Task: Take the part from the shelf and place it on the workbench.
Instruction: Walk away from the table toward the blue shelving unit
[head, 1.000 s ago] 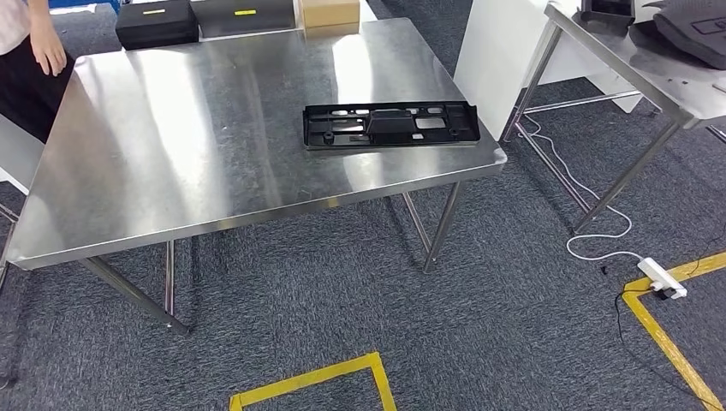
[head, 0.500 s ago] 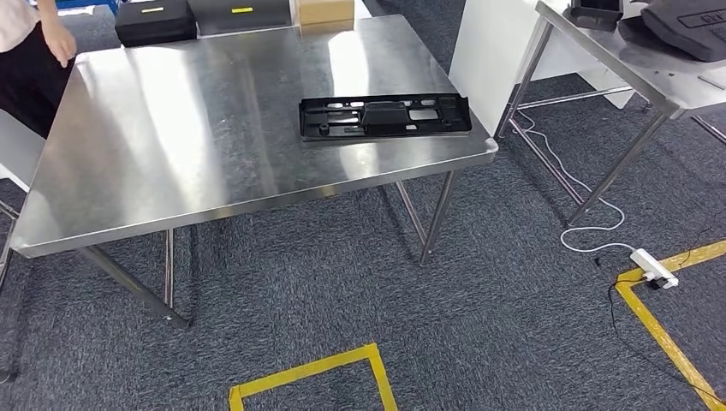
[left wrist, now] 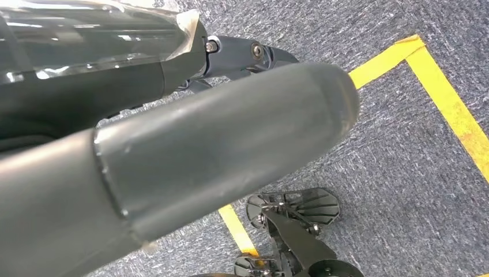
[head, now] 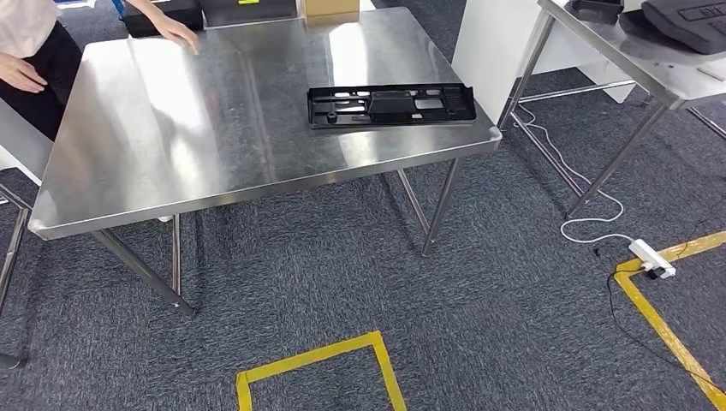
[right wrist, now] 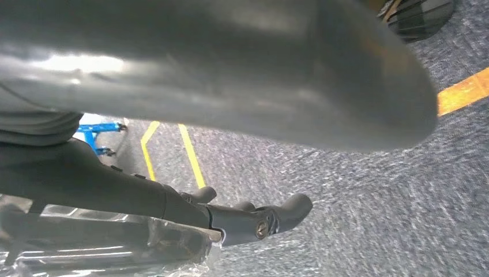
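You've got the black part (head: 391, 105) lying flat on the steel surface (head: 214, 145), near its right front corner, long side roughly parallel to the front edge. It touches nothing else.

The left robot hand (left wrist: 230, 57) hangs over the carpet (head: 479, 325): thick grey thumb across the wrist view, darker fingers (left wrist: 254, 55) beyond it, and they look loosely extended with nothing in them, though that close angle makes it hard to be sure. The right robot hand (right wrist: 242, 219) is the same sort of picture: dark fingers (right wrist: 288, 209) slightly curled but apart, holding nothing, carpet behind.

At the far left of the surface you see a person (head: 30, 51) in a white top and dark trousers, one hand (head: 175, 32) reaching over the surface near its far edge, the other hand (head: 21, 73) just off the surface.

Along the back edge sit a cardboard box (head: 330, 8) and dark cases (head: 244, 10), cut off by the frame.

To the right, a second steel table (head: 633, 60) carries dark items (head: 689, 21). A white cable (head: 591, 197) runs across the carpet to a white power strip (head: 652, 258) beside the yellow floor tape (head: 659, 325). More yellow tape (head: 317, 364) marks a box on the carpet in front of the surface.
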Robot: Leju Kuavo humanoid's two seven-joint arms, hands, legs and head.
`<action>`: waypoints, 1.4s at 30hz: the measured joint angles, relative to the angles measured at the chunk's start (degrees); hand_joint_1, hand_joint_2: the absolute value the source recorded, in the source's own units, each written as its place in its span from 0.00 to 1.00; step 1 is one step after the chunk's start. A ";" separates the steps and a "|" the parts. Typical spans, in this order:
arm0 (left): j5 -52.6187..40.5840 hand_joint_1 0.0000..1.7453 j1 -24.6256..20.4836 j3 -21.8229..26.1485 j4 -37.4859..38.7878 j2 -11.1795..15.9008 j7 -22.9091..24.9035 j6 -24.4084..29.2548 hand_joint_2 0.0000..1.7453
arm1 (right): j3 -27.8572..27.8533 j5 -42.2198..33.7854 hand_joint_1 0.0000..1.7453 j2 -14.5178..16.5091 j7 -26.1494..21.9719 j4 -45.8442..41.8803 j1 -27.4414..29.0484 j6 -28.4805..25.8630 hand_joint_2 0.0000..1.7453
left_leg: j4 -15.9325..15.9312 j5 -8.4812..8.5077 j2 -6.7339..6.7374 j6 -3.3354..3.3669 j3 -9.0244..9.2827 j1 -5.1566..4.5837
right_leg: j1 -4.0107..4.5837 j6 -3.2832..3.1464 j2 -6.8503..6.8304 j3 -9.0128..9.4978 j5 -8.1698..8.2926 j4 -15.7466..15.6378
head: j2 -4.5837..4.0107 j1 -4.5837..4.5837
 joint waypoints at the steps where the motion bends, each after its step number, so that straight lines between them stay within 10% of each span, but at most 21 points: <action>1: -0.03 0.00 -0.01 0.00 0.00 0.00 -0.01 0.00 0.00 | 0.01 0.04 0.00 0.01 -0.03 0.00 0.00 -0.01 0.00 | -0.04 0.23 0.02 -0.38 0.00 -0.01 | 0.22 -0.38 0.02 -0.08 0.20 -0.32 | 0.00 -0.07; 4: -0.03 0.00 0.04 0.01 0.00 0.03 0.00 0.02 0.00 | 0.03 0.21 0.00 0.01 -0.08 0.00 0.13 -0.01 0.00 | 0.77 -0.37 -0.13 -1.45 -0.47 0.32 | -0.21 -1.65 -0.08 -0.46 1.33 -0.50 | 0.00 -0.11; 8: -0.04 0.00 0.15 0.02 0.02 0.03 -0.04 0.03 0.00 | 0.08 0.25 0.00 -0.09 -0.08 0.00 0.18 -0.01 0.00 | 12.62 -8.96 -0.40 -2.36 -4.47 0.68 | -0.47 -2.87 -0.32 -1.73 2.77 -0.47 | 0.00 -0.40; 10: -0.12 0.00 0.18 0.02 0.02 0.07 -0.13 0.02 0.00 | 0.08 0.24 0.00 -0.08 -0.10 0.00 0.29 -0.01 0.00 | 15.11 -9.79 -0.40 -2.61 -4.27 0.72 | -0.43 -2.68 -0.31 -2.41 3.21 -0.13 | 0.00 -0.42; 14: -0.25 0.00 0.10 0.01 0.02 0.22 -0.34 0.01 0.00 | 0.18 0.36 0.00 0.03 -0.84 0.00 0.32 -0.04 0.00 | 2.84 -5.24 -0.58 -2.16 3.80 0.85 | -0.20 -2.23 -0.24 -3.55 3.46 1.09 | 0.00 -0.38; 16: -0.28 0.00 0.07 0.01 0.02 0.25 -0.40 -0.01 0.00 | 0.43 0.58 0.00 0.06 -1.43 0.00 0.22 -0.07 0.00 | 0.69 -5.09 -0.74 -1.42 4.58 0.53 | 0.12 -1.65 -0.24 -4.21 3.79 1.42 | 0.00 -0.32; 20: -0.28 0.00 -0.01 0.02 0.02 0.13 -0.46 -0.01 0.00 | 0.94 0.81 0.00 -0.09 -2.31 0.00 0.30 -0.22 1.00 | -0.07 -3.41 -0.38 0.73 3.62 0.37 | 0.13 -0.60 -0.17 -5.91 2.72 3.47 | 0.00 -0.20; 25: -0.27 0.00 -0.09 0.04 0.02 0.21 -0.48 0.00 0.00 | 1.25 0.85 0.00 -0.10 -2.70 0.00 0.41 -0.28 1.00 | -0.22 -1.50 0.01 1.31 1.15 0.27 | -0.41 -0.45 -0.13 -10.62 -4.64 17.12 | 0.00 0.19; 30: -0.27 0.00 -0.11 0.08 0.02 0.06 -0.49 0.00 0.00 | 1.39 0.69 0.00 -0.27 -2.86 0.01 0.21 -0.29 1.00 | -0.16 0.07 0.05 0.06 -0.06 0.11 | -0.47 0.42 -0.13 0.04 -0.36 0.29 | 0.00 0.12; 34: -0.26 0.00 -0.11 0.18 0.02 0.09 -0.49 0.00 0.00 | 1.39 0.58 0.00 -0.27 -3.01 0.00 0.34 -0.29 1.00 | -0.12 0.61 0.02 -1.50 -0.24 0.42 | -0.24 -1.28 -0.09 -0.11 0.90 -0.68 | 0.00 -0.03; 39: -0.26 0.00 0.02 0.38 0.03 0.11 -0.79 0.00 0.00 | 1.40 0.60 0.00 -0.30 -3.07 0.00 0.36 -0.29 1.00 | 12.82 -8.79 -0.20 -2.41 -4.60 0.77 | -0.53 -2.88 -0.30 -1.65 2.51 -0.86 | 0.00 -0.37; 42: -0.24 0.00 0.09 0.46 0.02 0.16 -1.19 0.00 0.00 | 1.41 0.64 0.00 -0.28 -3.15 0.01 0.54 -0.29 1.00 | 11.70 -7.74 -0.20 -2.33 -1.82 0.77 | -0.40 -2.72 -0.28 -2.15 2.93 -0.51 | 0.00 -0.37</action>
